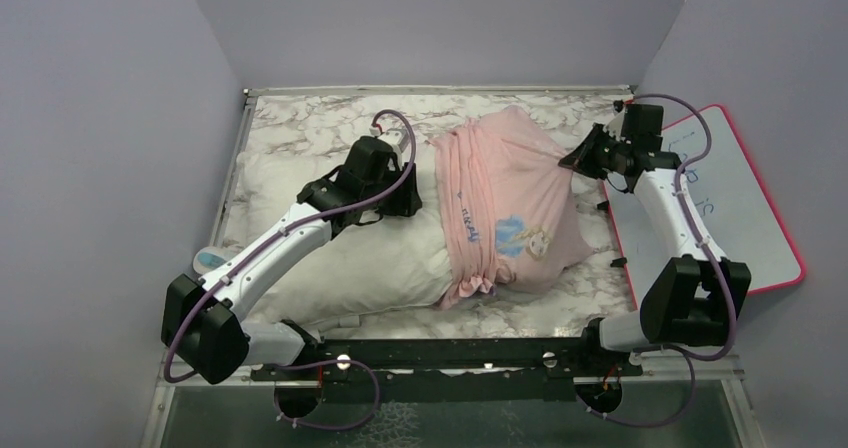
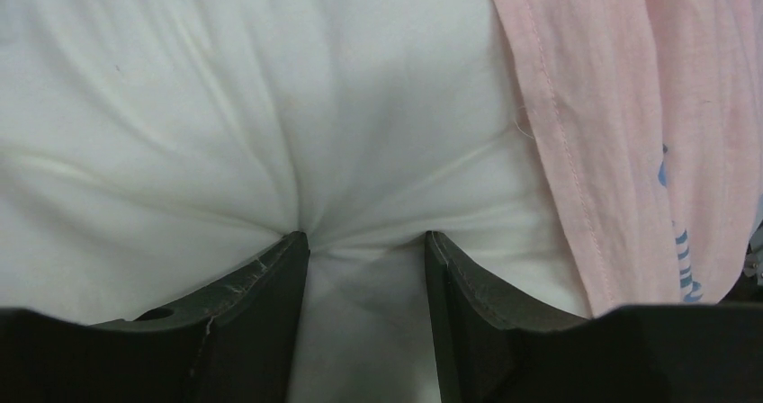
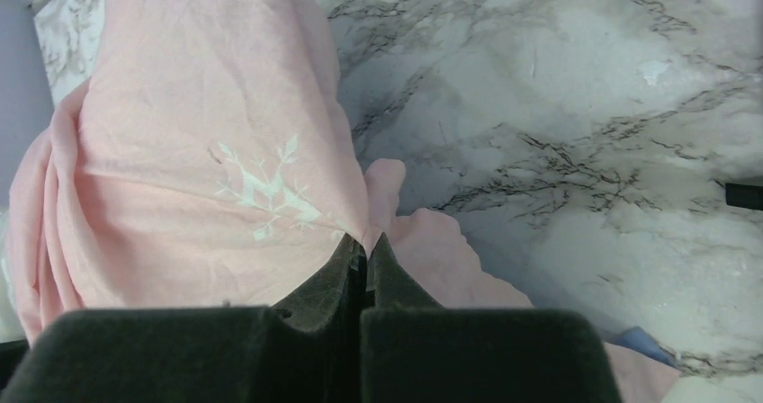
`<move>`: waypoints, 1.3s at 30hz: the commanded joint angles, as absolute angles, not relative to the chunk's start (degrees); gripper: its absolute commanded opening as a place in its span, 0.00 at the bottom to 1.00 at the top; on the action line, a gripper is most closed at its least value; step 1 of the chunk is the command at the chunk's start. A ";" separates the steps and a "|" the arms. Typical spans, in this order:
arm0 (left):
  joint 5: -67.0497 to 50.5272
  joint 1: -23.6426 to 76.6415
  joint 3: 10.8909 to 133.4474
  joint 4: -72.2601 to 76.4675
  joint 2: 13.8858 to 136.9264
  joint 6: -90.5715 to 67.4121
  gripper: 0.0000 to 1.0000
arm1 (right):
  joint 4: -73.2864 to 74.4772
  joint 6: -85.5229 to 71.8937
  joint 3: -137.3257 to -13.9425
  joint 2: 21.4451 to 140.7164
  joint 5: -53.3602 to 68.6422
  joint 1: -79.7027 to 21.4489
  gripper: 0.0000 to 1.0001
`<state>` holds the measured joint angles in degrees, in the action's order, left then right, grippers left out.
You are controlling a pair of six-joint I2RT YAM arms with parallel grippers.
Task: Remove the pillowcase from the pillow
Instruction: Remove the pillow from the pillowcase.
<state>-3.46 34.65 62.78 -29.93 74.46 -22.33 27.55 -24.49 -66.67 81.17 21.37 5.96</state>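
The white pillow (image 1: 330,258) lies across the left half of the table. Its right end is inside the pale pink pillowcase (image 1: 510,198), which is bunched up with the princess print showing. My left gripper (image 1: 405,203) presses down into the bare pillow (image 2: 225,106) beside the pillowcase's hem (image 2: 612,106). Its jaws are half closed, pinching a bulge of white fabric (image 2: 367,241). My right gripper (image 1: 578,160) is at the middle of the cover's right edge. In the right wrist view the gripper (image 3: 367,241) is shut on a pulled-up peak of the pink pillowcase (image 3: 198,151).
A pink-framed whiteboard (image 1: 735,198) lies along the table's right side under the right arm. The marble tabletop (image 1: 300,128) is bounded by lilac walls at the back and both sides. A small blue-and-white object (image 1: 212,259) sits at the left edge.
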 commanded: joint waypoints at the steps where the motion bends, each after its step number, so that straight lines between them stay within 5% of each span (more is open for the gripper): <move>1: 4.40 34.03 57.50 -41.54 75.68 -23.68 0.55 | 27.94 -23.39 -72.28 78.24 10.34 7.91 0.00; 16: -2.90 31.38 55.43 -35.47 74.68 -23.75 0.56 | 28.91 -25.39 -78.62 77.89 28.12 16.80 0.01; 23: -4.00 31.04 53.42 -32.83 71.28 -24.08 0.56 | 16.99 -30.79 -68.84 77.93 56.88 16.71 0.05; 28: -5.16 30.94 52.48 -30.56 69.20 -23.64 0.50 | 21.13 -28.44 -62.42 77.09 55.66 16.70 0.10; 29: -5.36 30.94 52.43 -29.91 68.93 -23.71 0.47 | 22.59 -28.14 -61.32 76.70 53.31 16.70 0.26; 31: -5.25 30.89 52.47 -28.27 68.08 -23.85 0.45 | 26.54 -27.99 -59.44 76.64 48.05 16.70 0.73; 32: -4.81 30.93 52.51 -27.11 67.47 -23.98 0.44 | 27.60 -27.72 -58.47 76.85 47.33 16.71 0.84; 35: -3.34 30.94 52.82 -23.52 65.31 -23.50 0.44 | 30.92 -25.35 -57.32 78.11 48.52 16.70 0.96; 39: -1.01 30.89 54.37 -22.76 63.67 -22.19 0.48 | 36.23 -23.82 -56.87 73.69 40.91 16.70 0.99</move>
